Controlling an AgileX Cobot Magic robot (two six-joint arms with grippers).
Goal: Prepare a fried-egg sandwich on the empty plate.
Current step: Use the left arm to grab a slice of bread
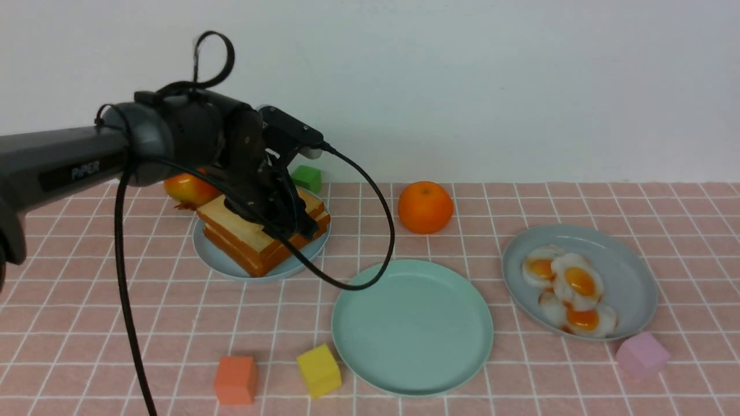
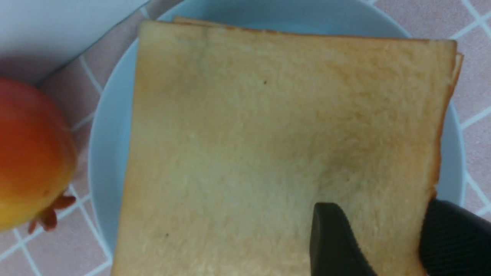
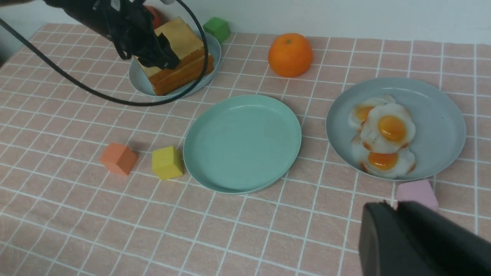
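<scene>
left gripper [image 1: 295,228] is down on the toast slices [image 1: 243,242], stacked flat on the blue-grey plate [image 1: 219,257] at the back left. the stack sits turned, one corner pointing toward the front of the table, its faces up and its brown crust sides showing. in the left wrist view the fingers [image 2: 333,241] stand wide apart, one over the top slice's face and the other just off its edge, with that edge between them. the mint-green plate [image 1: 413,329] lies front and centre, bare. over on the right, the fried eggs [image 1: 569,289] overlap on a second blue-grey plate [image 1: 630,283], yolks up, their row running from back left to front right. right gripper [image 3: 397,214] hovers near the front right, fingers drawn close with barely a seam, nothing between them.
</scene>
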